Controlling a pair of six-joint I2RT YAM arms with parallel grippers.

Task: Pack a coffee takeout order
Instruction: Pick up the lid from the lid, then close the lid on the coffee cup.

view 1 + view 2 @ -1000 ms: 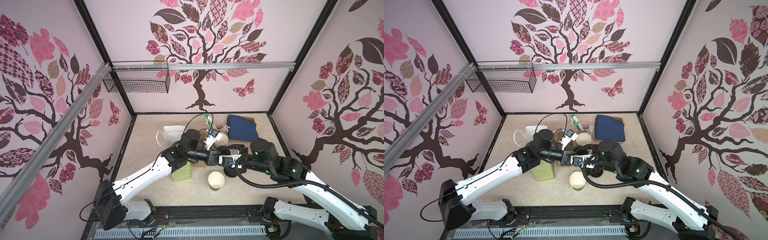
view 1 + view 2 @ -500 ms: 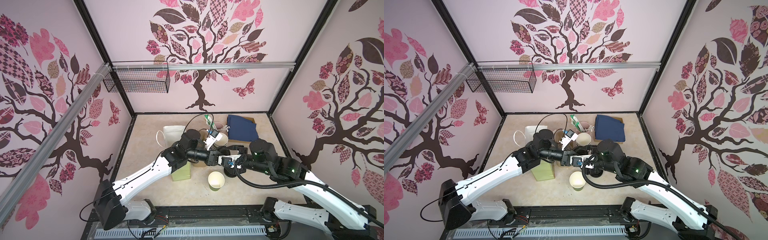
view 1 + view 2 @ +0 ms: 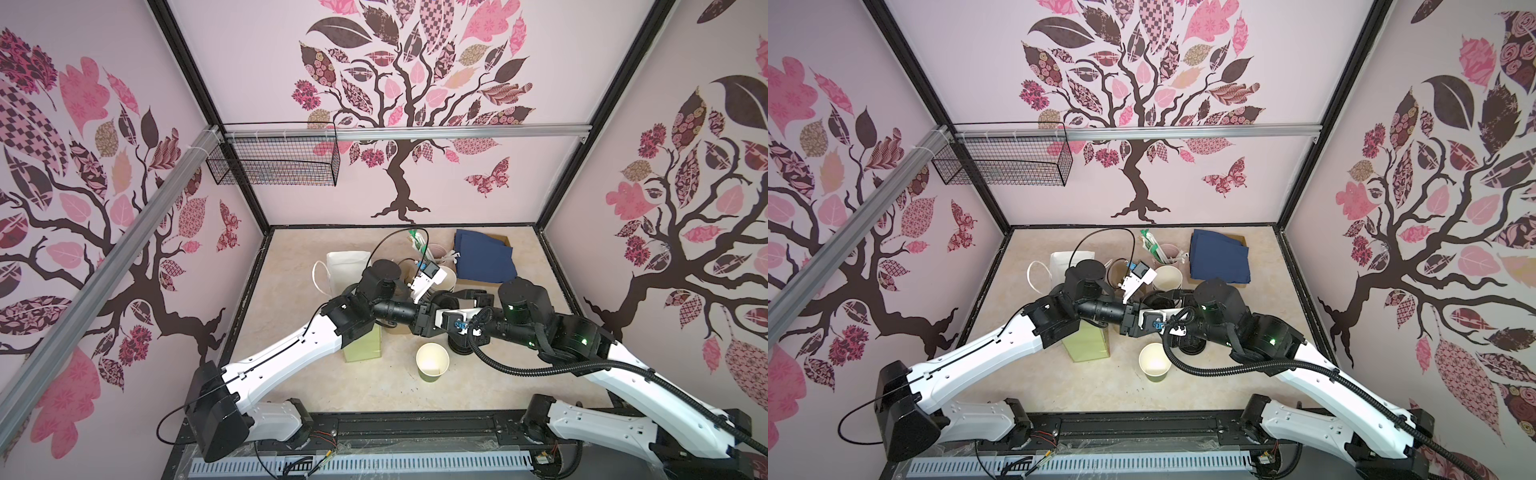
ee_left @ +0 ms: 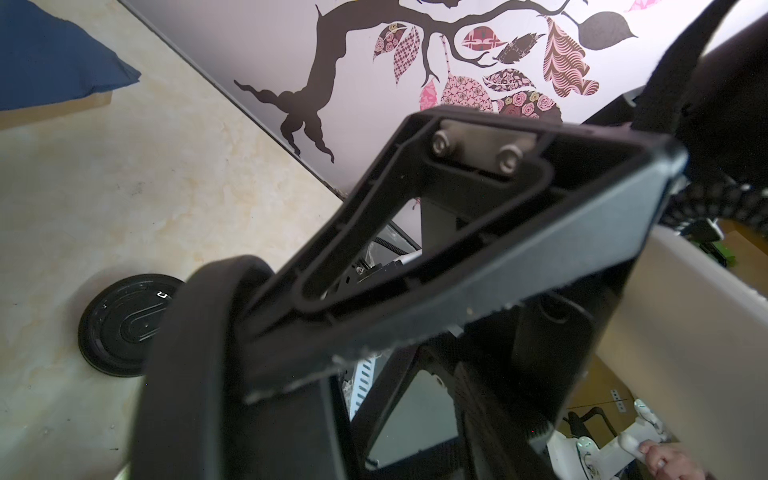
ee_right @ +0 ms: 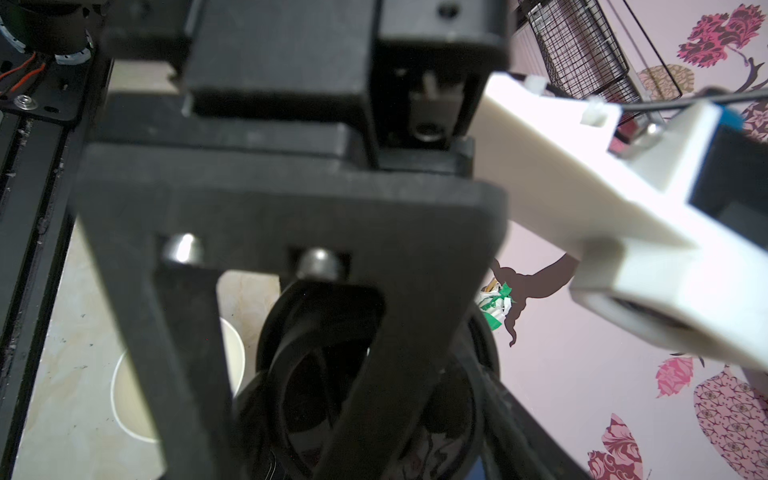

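Observation:
An olive-green paper cup stands lidless near the front of the table, also at the edge of the right wrist view. A pale green paper bag stands under the left forearm. The navy napkin lies at the back right. My left gripper and right gripper meet tip to tip above loose black lids. In the left wrist view my own fingers show a gap between them. A black lid sits close before the right gripper; whether it is gripped stays hidden.
A stack of white-lined cups and a white bag with a handle stand behind the arms. A pot of sachets is at the back. One black lid lies flat on the table. A wire basket hangs on the back wall.
Both arms stay almost where they were, wrists together over the lids. The right forearm has edged slightly towards the left arm.

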